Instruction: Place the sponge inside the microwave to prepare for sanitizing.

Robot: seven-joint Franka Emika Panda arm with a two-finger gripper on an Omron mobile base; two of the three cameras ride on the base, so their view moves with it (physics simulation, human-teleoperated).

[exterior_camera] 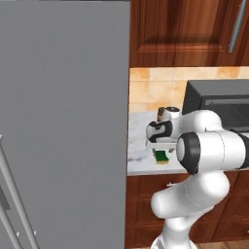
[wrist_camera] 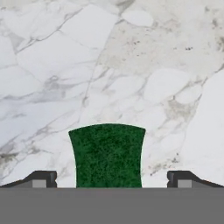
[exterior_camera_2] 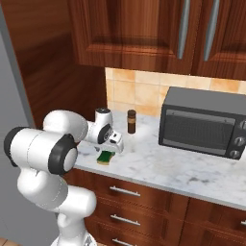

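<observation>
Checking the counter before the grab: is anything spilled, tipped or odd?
Nothing stands out. The flat green sponge lies flat on the white marble counter, the brown cylindrical bottle stands upright, and the open claw straddles the sponge.

A brown bottle (exterior_camera_2: 131, 121) stands upright at the far side of the white marble worktop (exterior_camera_2: 163, 168), near the tiled backsplash (exterior_camera_2: 139, 91). Wooden cabinets (exterior_camera_2: 144, 33) hang above; drawers (exterior_camera_2: 125, 192) sit below.
</observation>
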